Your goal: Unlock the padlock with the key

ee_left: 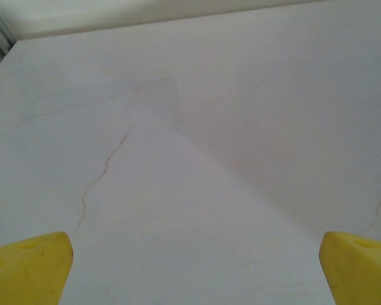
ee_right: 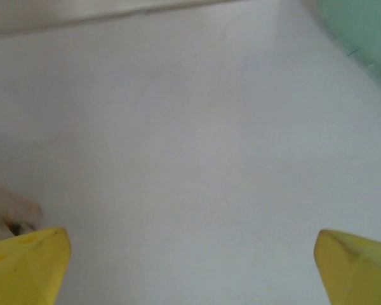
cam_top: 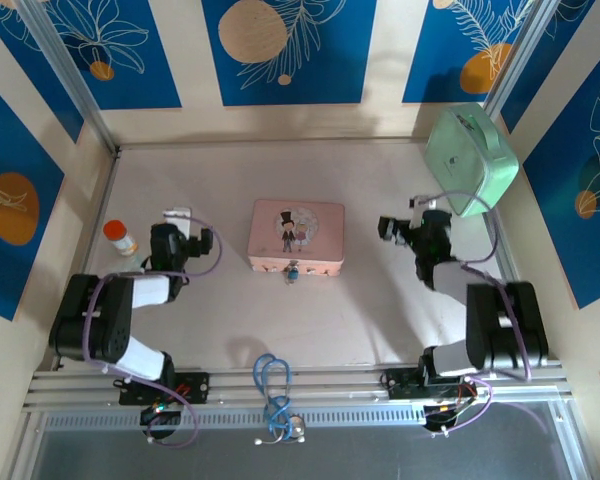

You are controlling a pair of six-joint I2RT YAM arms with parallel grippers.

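Note:
The tiny blue-teal padlock [cam_top: 293,271] hangs at the front edge of the pink picture tin [cam_top: 296,236] in the middle of the table. I cannot make out the key in any view. My left gripper [cam_top: 183,228] hovers left of the tin and is open. In the left wrist view its yellow fingertips [ee_left: 32,264] stand wide apart over bare table, the left gripper [ee_left: 193,270] holding nothing. My right gripper [cam_top: 412,222] sits right of the tin, also open. The right gripper [ee_right: 190,267] has nothing between its yellow fingertips [ee_right: 28,260].
A mint-green case [cam_top: 470,158] stands at the back right, and its edge [ee_right: 362,32] shows in the right wrist view. A small orange-capped bottle [cam_top: 120,237] stands at the left. A blue stethoscope [cam_top: 272,385] lies by the near rail.

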